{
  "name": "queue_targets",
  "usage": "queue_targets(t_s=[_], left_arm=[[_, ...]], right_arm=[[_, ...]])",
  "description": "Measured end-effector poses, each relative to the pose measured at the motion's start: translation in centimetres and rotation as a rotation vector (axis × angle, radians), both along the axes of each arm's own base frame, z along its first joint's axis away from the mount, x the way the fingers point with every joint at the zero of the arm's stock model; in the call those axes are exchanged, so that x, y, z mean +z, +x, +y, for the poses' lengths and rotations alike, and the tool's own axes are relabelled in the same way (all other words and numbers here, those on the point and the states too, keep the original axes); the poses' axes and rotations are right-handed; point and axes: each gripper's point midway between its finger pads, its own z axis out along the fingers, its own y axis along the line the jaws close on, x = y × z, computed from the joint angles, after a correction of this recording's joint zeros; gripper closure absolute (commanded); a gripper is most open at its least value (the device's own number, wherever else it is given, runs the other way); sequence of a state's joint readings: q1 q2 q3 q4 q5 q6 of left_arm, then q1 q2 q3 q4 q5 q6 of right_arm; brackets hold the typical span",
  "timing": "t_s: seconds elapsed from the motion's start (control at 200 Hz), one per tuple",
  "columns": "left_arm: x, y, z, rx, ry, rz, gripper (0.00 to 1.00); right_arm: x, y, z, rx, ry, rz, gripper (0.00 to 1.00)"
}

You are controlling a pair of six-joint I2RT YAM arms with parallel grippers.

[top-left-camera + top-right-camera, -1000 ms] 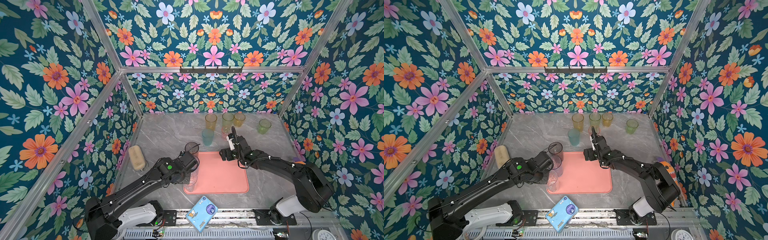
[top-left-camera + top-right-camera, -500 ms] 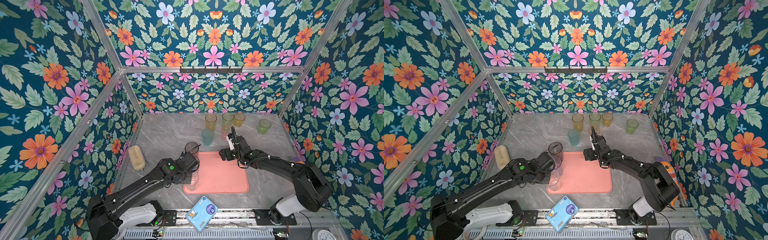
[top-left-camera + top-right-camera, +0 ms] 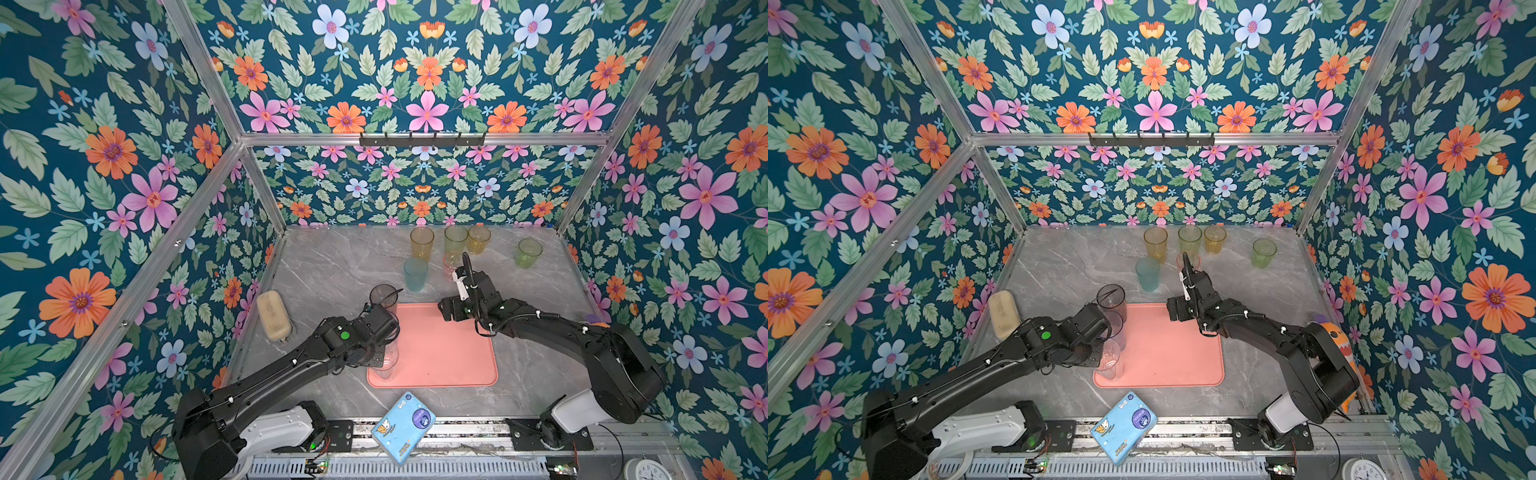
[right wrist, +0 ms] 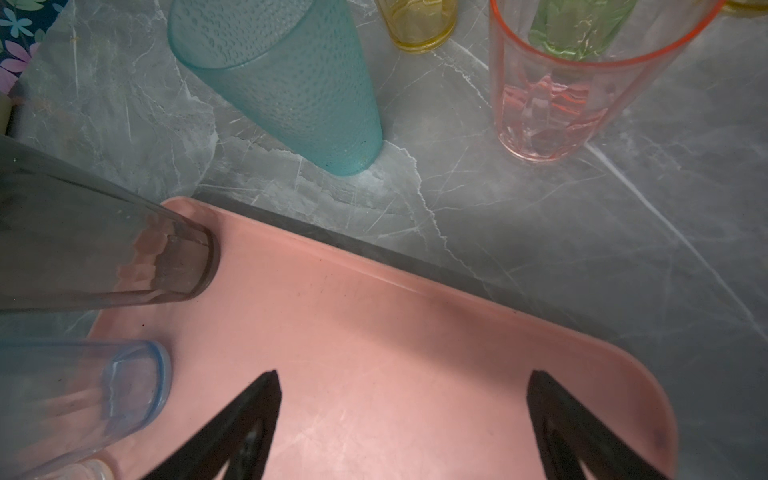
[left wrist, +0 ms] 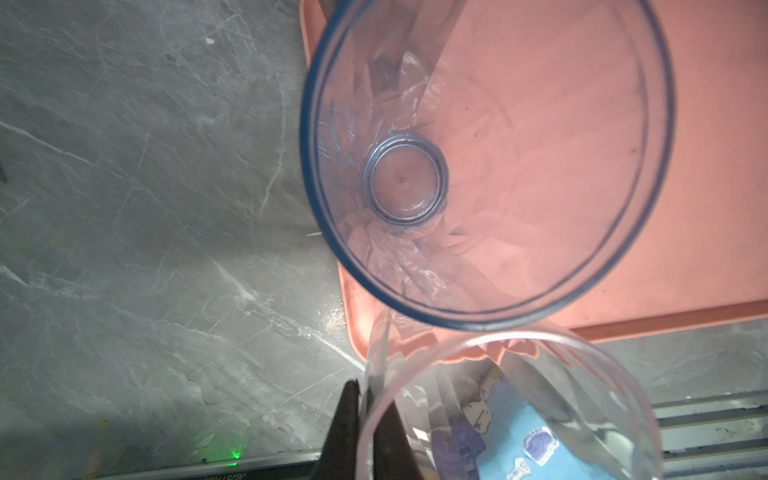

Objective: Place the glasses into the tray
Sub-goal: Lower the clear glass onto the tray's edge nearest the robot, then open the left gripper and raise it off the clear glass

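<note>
Top views bright, even, sharp — wide-angle bowing at edges; wrist views dimmer, near clear glass (image 5: 511, 399) blurred.

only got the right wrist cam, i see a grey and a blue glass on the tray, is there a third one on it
observer: Yes, a clear glass stands on the tray's near left corner.
operator: is an arm holding it
observer: The left gripper pinches its rim, one finger inside, one outside.
operator: how many glasses are off the tray
observer: Six, all behind it: a teal glass, a pink glass and four yellow and green glasses farther back.
</note>
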State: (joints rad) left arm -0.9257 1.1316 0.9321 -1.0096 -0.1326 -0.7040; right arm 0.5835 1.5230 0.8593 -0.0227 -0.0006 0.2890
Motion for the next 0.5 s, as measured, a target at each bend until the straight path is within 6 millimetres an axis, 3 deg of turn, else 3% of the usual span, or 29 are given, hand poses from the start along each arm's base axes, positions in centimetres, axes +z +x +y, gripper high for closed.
queue_targets(t_s=[0.22,0.5], left_arm=[[0.4,0.3,-0.2,0.002,-0.002,-0.009,0.71],[2.1,0.7,0.0,0.009,-0.004,-0.043,0.66]], right_arm=[[0.0,0.0,0.0,0.0,-0.001,0.002,0.06],[0.0,0.0,0.0,0.0,-0.001,0.0,0.06]])
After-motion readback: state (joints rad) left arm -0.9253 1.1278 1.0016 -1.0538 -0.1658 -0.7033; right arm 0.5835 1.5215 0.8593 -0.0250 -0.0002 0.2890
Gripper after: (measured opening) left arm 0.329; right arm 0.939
